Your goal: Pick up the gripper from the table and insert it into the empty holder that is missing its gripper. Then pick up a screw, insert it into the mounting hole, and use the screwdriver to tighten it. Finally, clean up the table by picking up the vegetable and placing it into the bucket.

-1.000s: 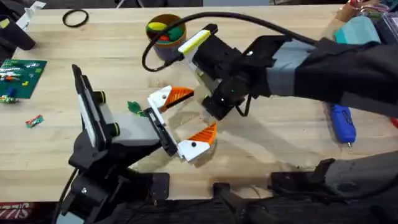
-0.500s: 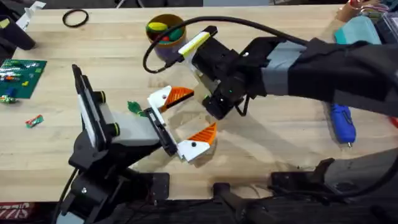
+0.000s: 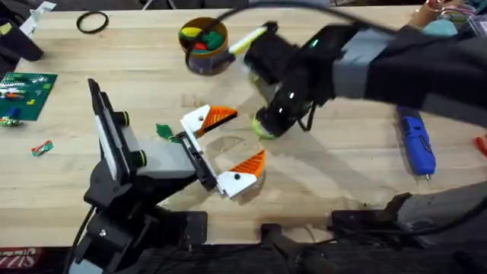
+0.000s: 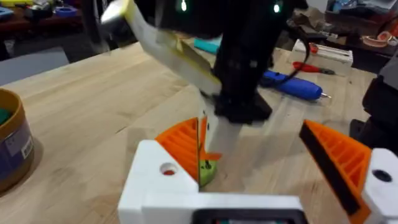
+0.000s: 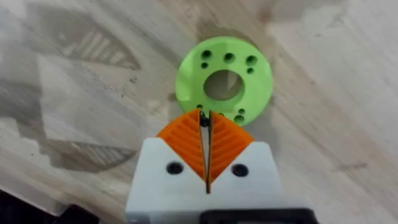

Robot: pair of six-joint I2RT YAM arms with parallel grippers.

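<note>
- Pale wooden desk (image 3: 137, 84) fills the scene, with clutter along its far edge.
- Since a second ago the right gripper (image 5: 206, 121) has swung right and slightly farther; a flat bright green disc with a centre hole and small holes (image 5: 224, 81) now shows under it.
- Its orange ribbed jaws are pressed together on a tiny dark thing, too small to tell what, just above the disc.
- The left gripper (image 3: 225, 148) sits unmoved at centre, jaws wide apart around bare wood.
- The chunky bright blue screwdriver (image 3: 417, 148) lies at the right, shifted little.
- The small round bucket with dark blue sides and tan rim (image 3: 204, 42) stands far of centre, holding red, green and yellow pieces.
</note>
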